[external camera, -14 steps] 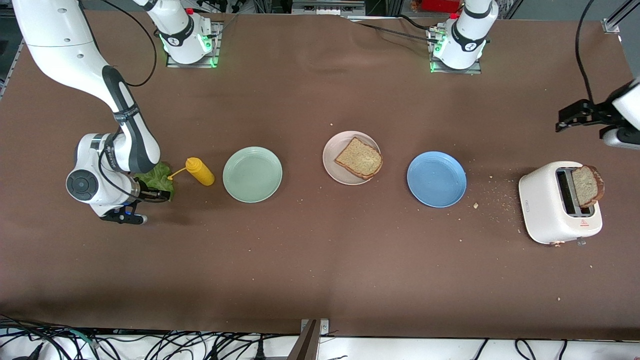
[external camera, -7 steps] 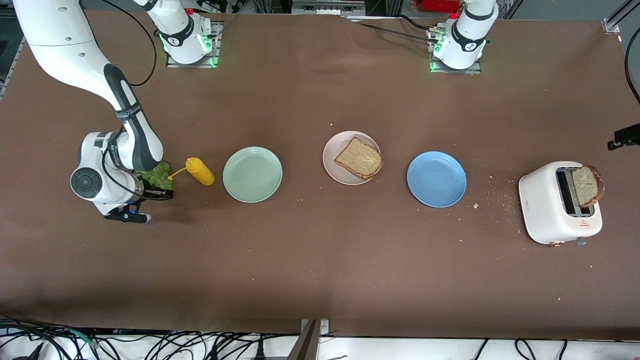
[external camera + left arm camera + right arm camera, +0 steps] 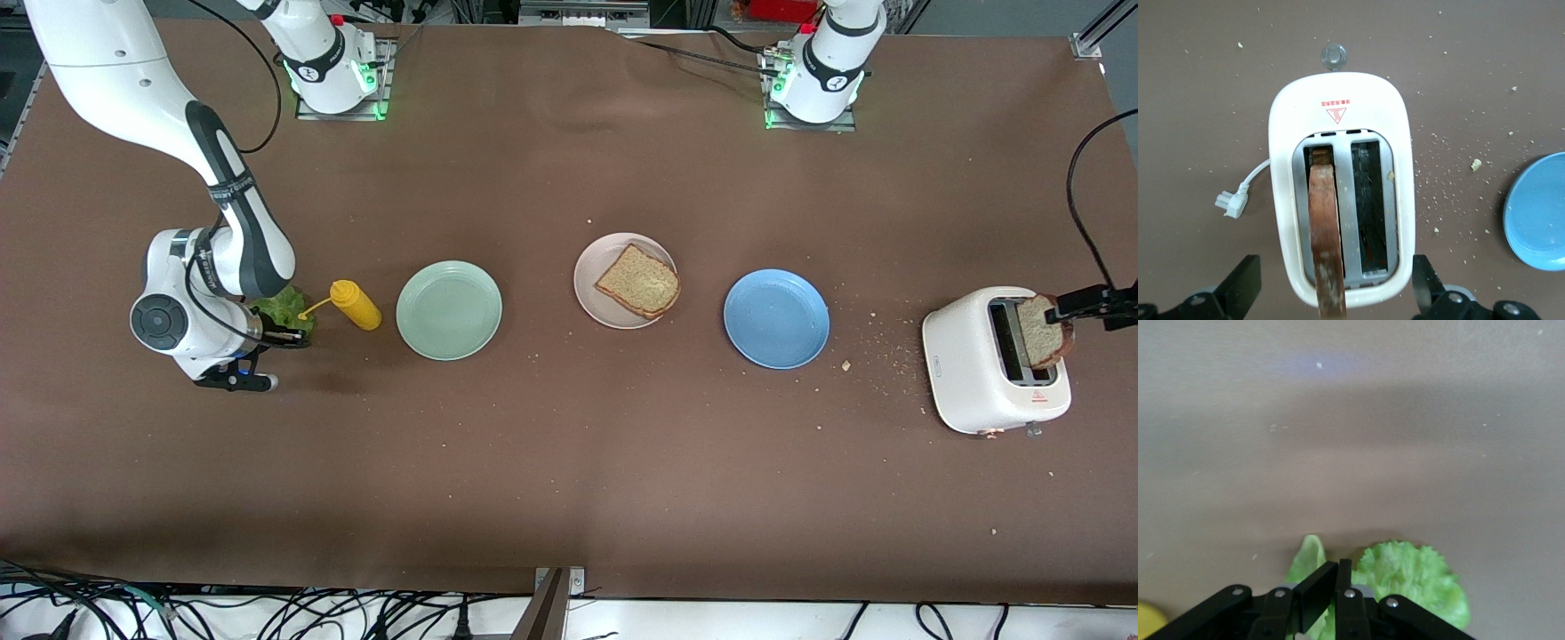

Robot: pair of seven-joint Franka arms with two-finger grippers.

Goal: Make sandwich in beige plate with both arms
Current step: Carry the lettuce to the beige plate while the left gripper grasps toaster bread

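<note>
Right tool [image 3: 1331,587] is clamping the lettuce [image 3: 1411,577] for the toast on the beige plate [image 3: 590,283], while left tool [image 3: 1331,293] is hanging released over the toaster [image 3: 1338,107] slice [image 3: 1325,227].

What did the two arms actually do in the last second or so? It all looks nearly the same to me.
The right gripper closed on the lettuce leaf beside the yellow bottle. The left gripper, open, moved in over the toaster, its fingers on either side of the toast slice standing in the slot. The beige plate with its bread slice, the mint-green plate and blue plate stayed put.
</note>
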